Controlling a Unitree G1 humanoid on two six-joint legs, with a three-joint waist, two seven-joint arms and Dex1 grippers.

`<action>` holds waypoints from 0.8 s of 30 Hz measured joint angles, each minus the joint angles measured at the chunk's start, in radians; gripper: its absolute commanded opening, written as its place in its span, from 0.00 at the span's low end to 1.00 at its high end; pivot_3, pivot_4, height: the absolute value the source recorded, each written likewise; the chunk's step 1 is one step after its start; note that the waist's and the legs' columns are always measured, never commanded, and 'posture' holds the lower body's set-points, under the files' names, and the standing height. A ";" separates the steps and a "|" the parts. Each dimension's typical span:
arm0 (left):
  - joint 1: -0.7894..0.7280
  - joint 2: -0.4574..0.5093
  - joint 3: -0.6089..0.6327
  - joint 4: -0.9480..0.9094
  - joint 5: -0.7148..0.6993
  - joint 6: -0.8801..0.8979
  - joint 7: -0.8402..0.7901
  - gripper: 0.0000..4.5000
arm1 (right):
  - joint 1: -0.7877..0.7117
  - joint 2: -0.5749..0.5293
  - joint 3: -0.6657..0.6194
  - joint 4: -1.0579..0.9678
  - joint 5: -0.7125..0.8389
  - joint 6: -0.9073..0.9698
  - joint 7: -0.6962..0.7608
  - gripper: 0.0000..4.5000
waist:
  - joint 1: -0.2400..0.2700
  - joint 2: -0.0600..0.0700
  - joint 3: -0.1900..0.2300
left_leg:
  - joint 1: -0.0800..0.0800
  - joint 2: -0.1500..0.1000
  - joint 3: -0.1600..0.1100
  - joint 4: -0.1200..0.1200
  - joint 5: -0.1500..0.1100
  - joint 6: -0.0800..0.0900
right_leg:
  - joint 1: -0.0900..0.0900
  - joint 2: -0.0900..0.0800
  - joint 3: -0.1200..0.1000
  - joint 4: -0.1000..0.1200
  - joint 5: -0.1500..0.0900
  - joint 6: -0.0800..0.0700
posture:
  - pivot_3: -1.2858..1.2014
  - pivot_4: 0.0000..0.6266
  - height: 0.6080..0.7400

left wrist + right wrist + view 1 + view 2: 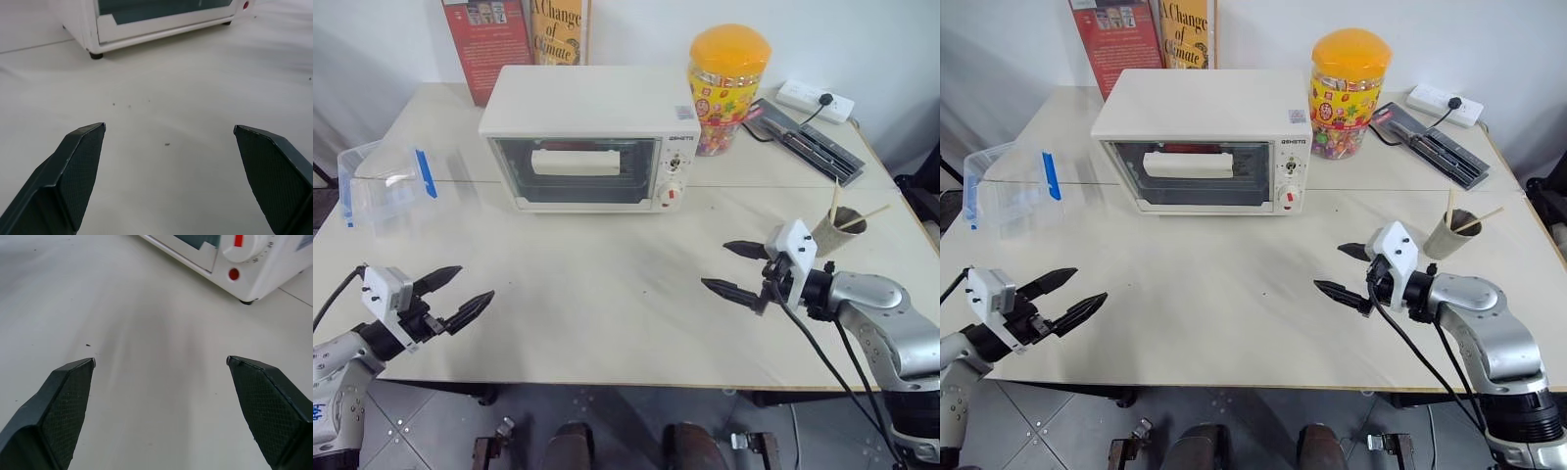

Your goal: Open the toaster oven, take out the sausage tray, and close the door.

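The toaster oven sits well ahead of both my hands, toward the back middle of the surface, with its door shut and the white bar handle across the glass. Can't really make out the sausage tray through the glass, so I'll leave that one alone. The knob panel with the red marks is on the oven's right end, the side nearer my right hand.

My left hand hovers near the front left edge of the surface, fingers spread wide apart, nothing between them, pointing in toward the oven. In the left wrist view the oven's bottom left corner and one of its feet show up past my fingertips, with bare surface in between.

My right hand is over on the front right, also splayed wide and empty, aimed toward the oven's knob end. A paper cup with wooden sticks stands just behind my right wrist.

Other stuff: a clear plastic box with blue clips ahead of my left hand, a candy jar with an orange lid beside the oven's right rear, a power strip at the back right, and a couple of books leaning against the wall behind the oven.
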 measured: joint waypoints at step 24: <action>-0.162 0.013 0.086 0.039 -0.076 0.063 0.080 0.99 | -0.672 0.329 0.277 0.426 -0.101 -0.017 0.018 1.00 | -0.035 0.000 0.002 | 0.000 0.001 0.000 0.006 0.000 0.000 | -0.004 0.000 -0.001 0.011 0.000 0.000 | 0.52 0.24 1.00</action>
